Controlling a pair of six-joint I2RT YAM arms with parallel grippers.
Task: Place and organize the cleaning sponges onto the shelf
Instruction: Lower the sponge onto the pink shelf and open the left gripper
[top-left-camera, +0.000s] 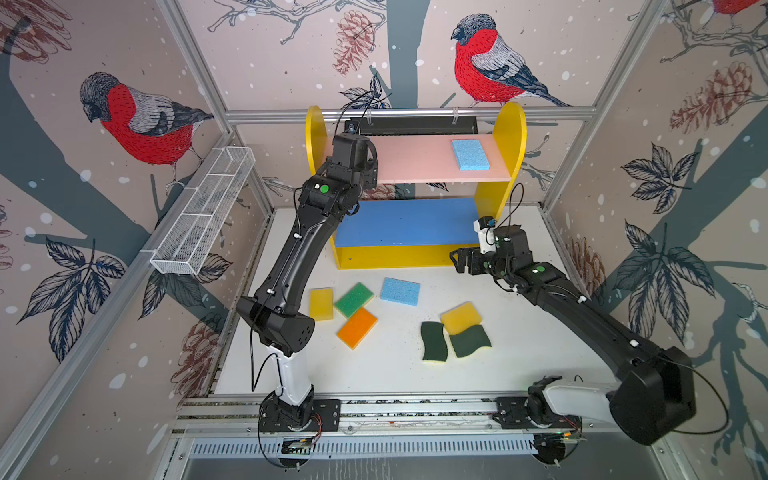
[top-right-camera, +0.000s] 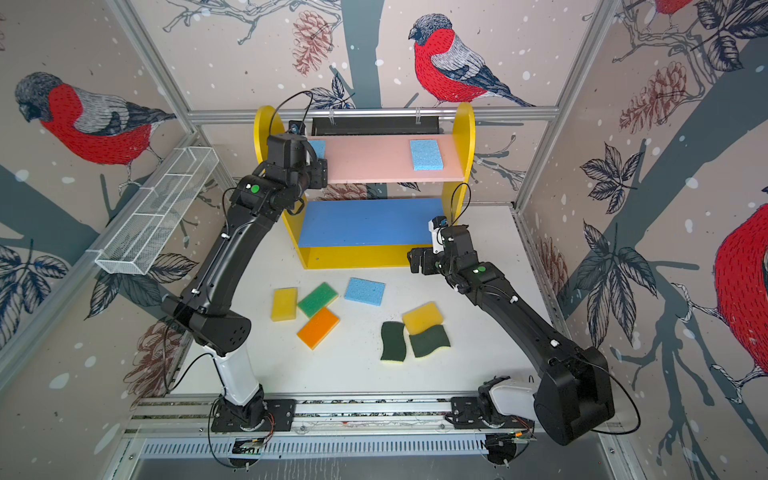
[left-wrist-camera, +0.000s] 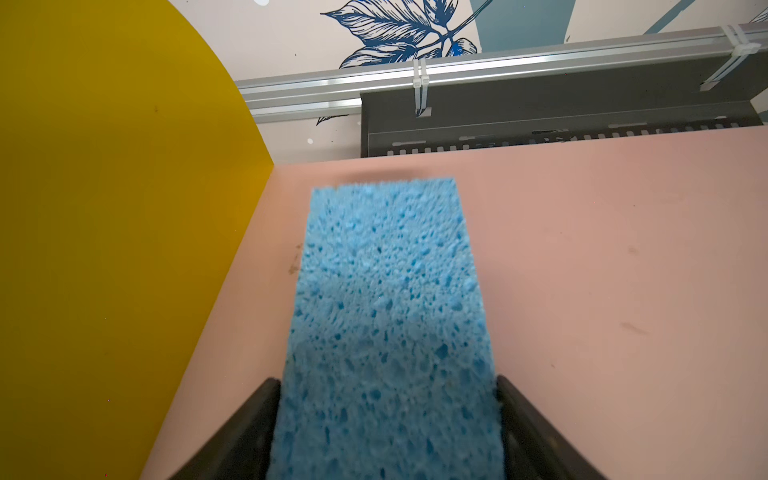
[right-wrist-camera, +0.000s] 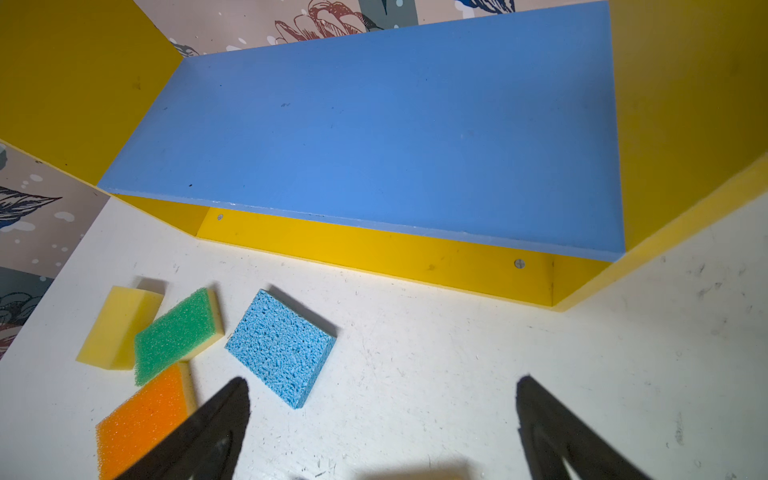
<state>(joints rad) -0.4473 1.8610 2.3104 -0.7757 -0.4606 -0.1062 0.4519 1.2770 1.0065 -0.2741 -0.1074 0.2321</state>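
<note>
A white wire-mesh basket (top-left-camera: 203, 212) hangs on the left wall frame. Next to it the left gripper (left-wrist-camera: 384, 380) reaches over the left end of the shelf (top-left-camera: 509, 124), above its pink top board (top-left-camera: 415, 162). A light-blue sponge (left-wrist-camera: 386, 291) lies lengthwise between its fingers (left-wrist-camera: 257, 415) on that board, near the yellow side panel. The fingers sit right at the sponge's long edges – I cannot tell whether they press on it or stand just clear.

A second light-blue sponge (top-left-camera: 470, 154) lies flat at the right end of the pink board. The blue middle board (top-left-camera: 407, 222) carries nothing.

On the white bench (top-left-camera: 519, 332) in front of the shelf, from the left: a yellow block (top-left-camera: 321, 304), a green-topped sponge (top-left-camera: 354, 299) touching it, an orange-topped sponge (top-left-camera: 357, 328) at the green one's near corner, and a third light-blue sponge (top-left-camera: 400, 291) lying apart. Further right, another yellow block (top-left-camera: 460, 318) lies against two dark-green scourers (top-left-camera: 434, 341) – the pair side by side, a narrow gap between them.

The right gripper (right-wrist-camera: 383, 381) hovers low by the shelf's right front corner, its jaws spread wide with only bare bench between them.
</note>
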